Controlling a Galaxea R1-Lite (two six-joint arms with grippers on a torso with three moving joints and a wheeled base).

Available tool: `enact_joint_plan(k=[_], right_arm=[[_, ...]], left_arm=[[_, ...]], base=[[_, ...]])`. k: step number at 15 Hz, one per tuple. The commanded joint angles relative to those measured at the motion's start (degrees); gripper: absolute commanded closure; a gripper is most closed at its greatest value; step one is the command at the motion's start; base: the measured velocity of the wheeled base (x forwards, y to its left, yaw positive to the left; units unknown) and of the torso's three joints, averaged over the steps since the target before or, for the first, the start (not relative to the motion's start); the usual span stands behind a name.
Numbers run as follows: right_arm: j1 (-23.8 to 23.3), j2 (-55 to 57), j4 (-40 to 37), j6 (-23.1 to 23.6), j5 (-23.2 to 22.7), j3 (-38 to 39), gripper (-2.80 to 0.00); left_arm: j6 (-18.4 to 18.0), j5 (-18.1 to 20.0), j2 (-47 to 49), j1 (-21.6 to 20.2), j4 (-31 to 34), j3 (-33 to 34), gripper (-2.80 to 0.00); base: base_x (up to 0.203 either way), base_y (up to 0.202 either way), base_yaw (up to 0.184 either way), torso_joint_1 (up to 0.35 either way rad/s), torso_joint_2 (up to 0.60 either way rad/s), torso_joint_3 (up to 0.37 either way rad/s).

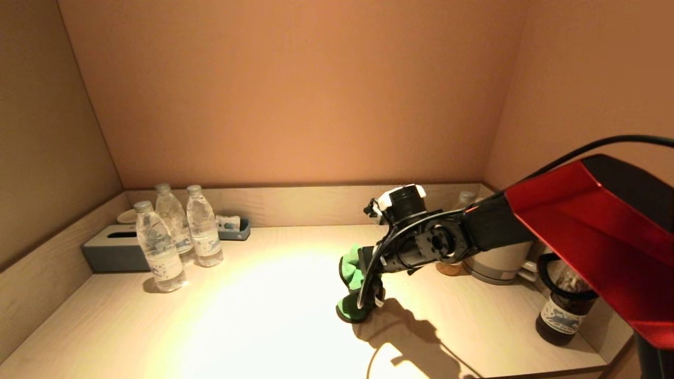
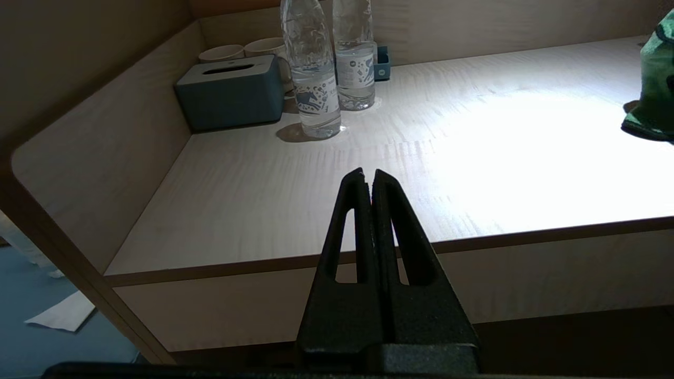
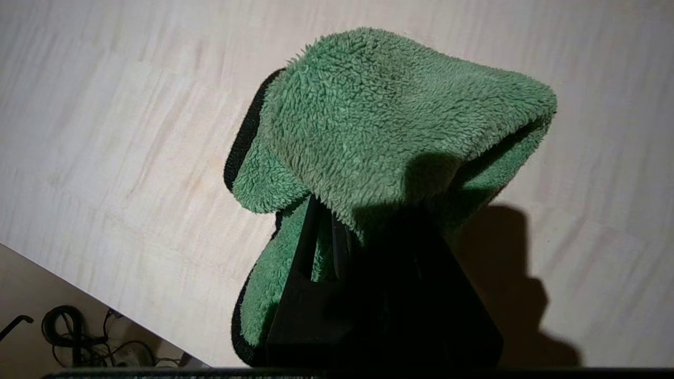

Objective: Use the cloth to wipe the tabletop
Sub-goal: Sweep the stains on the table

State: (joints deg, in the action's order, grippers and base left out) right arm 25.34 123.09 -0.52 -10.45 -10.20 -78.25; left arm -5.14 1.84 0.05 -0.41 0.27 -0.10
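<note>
Cloth (image 3: 379,131): green, deep fleecy pile, matt, with a dark bound edge.
Tabletop (image 1: 253,316): pale wood grain, smooth, satin where the light falls on it.
Bottles (image 1: 179,237): clear plastic, glossy, with paper-like printed labels.
Tissue box (image 2: 231,92): grey-blue, matt, smooth.
Left gripper (image 2: 368,176): black, matt, plastic-looking fingers.
Right arm (image 1: 590,221): glossy red shell, black matt joints.
Dark bottle (image 1: 563,310): glossy, glass-like, pale label.
</note>
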Motion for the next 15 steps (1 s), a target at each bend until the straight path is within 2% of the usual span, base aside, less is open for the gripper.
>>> enact_joint_plan(k=[1, 3, 6, 8, 12, 15], right_arm=[[2.25, 2.74, -0.14, -0.13, -0.09, -0.12, 0.00], [5.12, 4.22, -0.45, -0.39, -0.09, -0.15, 0.00], [6.31, 4.86, -0.51, -1.03, -0.11, -0.46, 0.00], [11.17, 6.82, -0.51, -3.17, -1.31, -3.28, 0.00], [15.06, 9.39, -1.66, -6.26, -2.96, -9.18, 0.00], [16.57, 10.01, -2.35, -6.47, -2.95, -10.61, 0.00]], left_arm=[[-0.04, 0.00, 0.04, 0.05, 0.00, 0.01, 0.00], [-0.04, 0.00, 0.04, 0.06, 0.00, 0.01, 0.00], [-0.04, 0.00, 0.04, -0.03, 0.00, 0.01, 0.00], [-0.04, 0.00, 0.04, -0.02, 0.00, 0.01, 0.00], [-0.04, 0.00, 0.04, -0.03, 0.00, 0.01, 0.00], [-0.04, 0.00, 0.04, -0.03, 0.00, 0.01, 0.00]], base=[[0.000, 0.000, 0.000, 0.000, 0.00, 0.000], [0.000, 0.000, 0.000, 0.000, 0.00, 0.000], [0.000, 0.000, 0.000, 0.000, 0.00, 0.000], [0.000, 0.000, 0.000, 0.000, 0.00, 0.000], [0.000, 0.000, 0.000, 0.000, 0.00, 0.000], [0.000, 0.000, 0.000, 0.000, 0.00, 0.000]])
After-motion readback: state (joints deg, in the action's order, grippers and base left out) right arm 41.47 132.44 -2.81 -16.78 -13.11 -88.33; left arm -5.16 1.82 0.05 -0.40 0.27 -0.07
